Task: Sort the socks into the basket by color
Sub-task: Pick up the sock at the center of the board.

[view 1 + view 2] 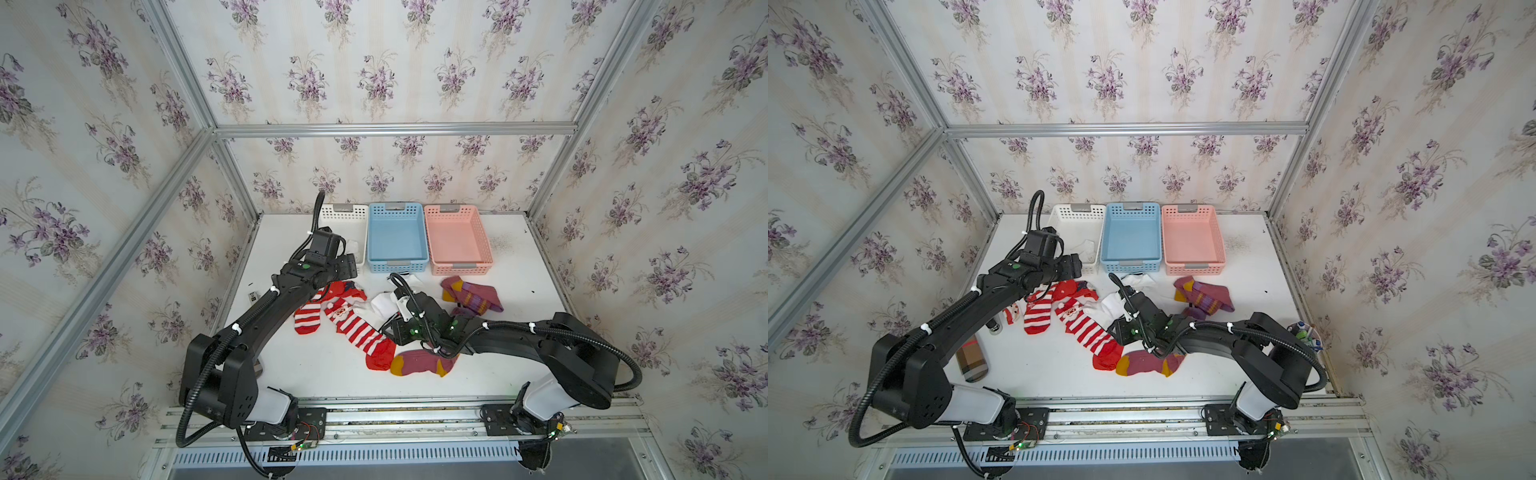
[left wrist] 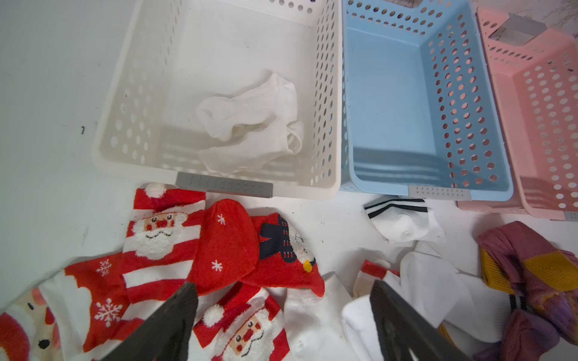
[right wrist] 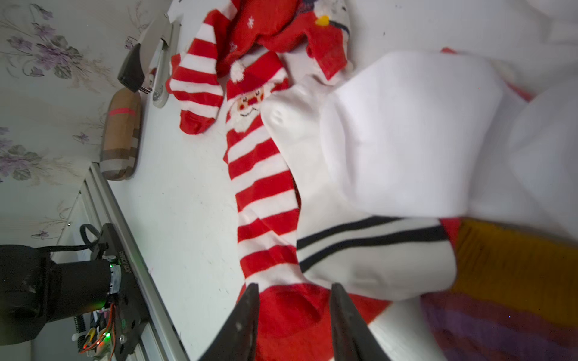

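Observation:
Red-white striped Santa socks (image 1: 357,328) lie in a heap left of centre, and white socks with black stripes (image 1: 384,303) lie beside them. One maroon-purple sock (image 1: 422,361) lies near the front; others (image 1: 473,295) lie before the pink basket (image 1: 457,270). A white sock (image 2: 250,125) lies crumpled in the white basket (image 2: 106,150). The blue basket (image 1: 397,266) holds nothing. My left gripper (image 2: 283,284) hangs open above the Santa and white socks, just in front of the white basket. My right gripper (image 3: 294,286) stands open, the red toe of a striped sock (image 3: 294,312) showing between its fingers.
The three baskets stand side by side along the back wall. A brown case (image 1: 971,359) and a small stapler-like item (image 1: 995,324) lie at the table's left edge. A cluster of small objects (image 1: 1306,332) sits at the right edge. Frame rails border the table.

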{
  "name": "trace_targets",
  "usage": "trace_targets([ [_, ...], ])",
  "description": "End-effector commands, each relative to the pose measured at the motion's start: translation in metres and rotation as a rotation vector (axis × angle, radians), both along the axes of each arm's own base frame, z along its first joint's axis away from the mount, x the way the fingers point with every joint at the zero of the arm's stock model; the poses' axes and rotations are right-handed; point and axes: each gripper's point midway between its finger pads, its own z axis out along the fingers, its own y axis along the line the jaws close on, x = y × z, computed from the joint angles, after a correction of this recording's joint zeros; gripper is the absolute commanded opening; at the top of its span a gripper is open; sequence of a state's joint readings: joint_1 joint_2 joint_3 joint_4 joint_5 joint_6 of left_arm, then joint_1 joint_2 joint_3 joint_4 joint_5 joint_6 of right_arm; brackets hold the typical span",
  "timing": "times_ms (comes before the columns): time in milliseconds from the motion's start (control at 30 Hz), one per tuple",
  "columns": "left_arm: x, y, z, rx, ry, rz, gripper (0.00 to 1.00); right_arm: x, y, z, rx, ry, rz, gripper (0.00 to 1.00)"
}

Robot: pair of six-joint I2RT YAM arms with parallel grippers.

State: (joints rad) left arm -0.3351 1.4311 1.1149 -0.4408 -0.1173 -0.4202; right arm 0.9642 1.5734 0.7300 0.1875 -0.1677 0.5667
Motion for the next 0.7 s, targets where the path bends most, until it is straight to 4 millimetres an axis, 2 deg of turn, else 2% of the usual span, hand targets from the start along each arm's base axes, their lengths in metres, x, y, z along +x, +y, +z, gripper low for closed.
trace_targets([
  [0, 0.0, 0.004, 0.001, 0.015, -0.008, 0.011, 0.89, -0.011, 0.001, -0.008, -0.009, 0.032, -0.005, 0.39],
  [100, -0.003, 0.006, -0.003, 0.026, 0.004, 0.013, 0.89, -0.022, 0.004, -0.018, -0.028, 0.053, 0.013, 0.41],
  [167, -0.005, 0.006, 0.008, 0.015, -0.025, 0.01, 0.9, -0.027, 0.008, -0.022, -0.032, 0.063, 0.024, 0.41],
  [233, -0.007, 0.007, 0.009, 0.016, -0.026, 0.01, 0.9, -0.03, 0.011, -0.026, -0.039, 0.069, 0.029, 0.41],
  [667, -0.015, 0.011, 0.01, 0.033, -0.028, 0.006, 0.92, -0.022, 0.026, -0.037, -0.059, 0.068, 0.024, 0.38],
])
